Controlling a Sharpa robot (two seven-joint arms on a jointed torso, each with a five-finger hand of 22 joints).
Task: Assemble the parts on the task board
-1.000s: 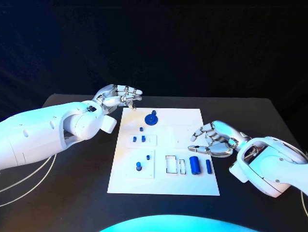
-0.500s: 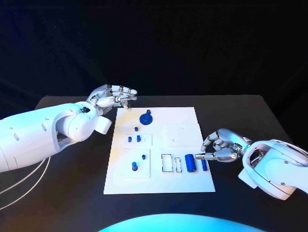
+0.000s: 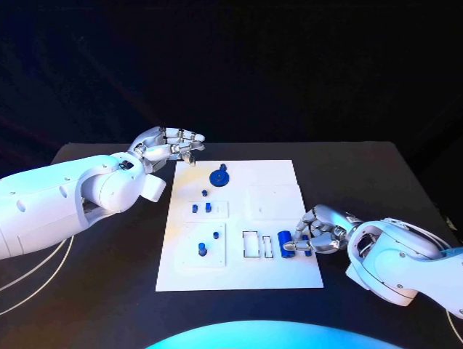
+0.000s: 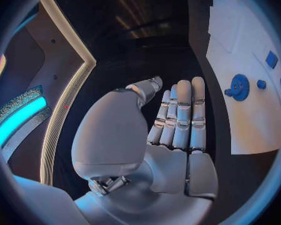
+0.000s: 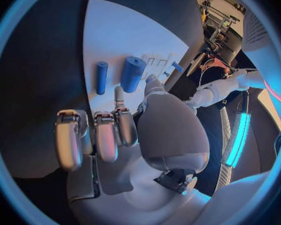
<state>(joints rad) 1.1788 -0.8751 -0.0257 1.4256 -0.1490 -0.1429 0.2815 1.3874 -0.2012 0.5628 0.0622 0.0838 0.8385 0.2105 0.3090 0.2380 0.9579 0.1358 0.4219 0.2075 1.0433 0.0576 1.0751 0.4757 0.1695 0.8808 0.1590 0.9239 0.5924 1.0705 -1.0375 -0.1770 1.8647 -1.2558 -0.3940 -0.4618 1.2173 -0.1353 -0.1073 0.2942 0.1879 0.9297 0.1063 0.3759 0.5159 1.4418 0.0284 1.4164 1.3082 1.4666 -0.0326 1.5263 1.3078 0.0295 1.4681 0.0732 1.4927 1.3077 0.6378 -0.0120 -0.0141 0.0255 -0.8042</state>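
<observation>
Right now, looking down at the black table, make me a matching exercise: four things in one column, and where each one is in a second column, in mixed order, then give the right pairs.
Things:
1. blue gear-shaped part
2. thick blue cylinder
3. left hand
4. right hand

Places:
A. at the near right side of the white task board, beside the cylinders
B. on the board's far part, near the middle
C. lying on the board's near right part
D. above the board's far left corner

Pairs: 1-B, 2-C, 3-D, 4-A
</observation>
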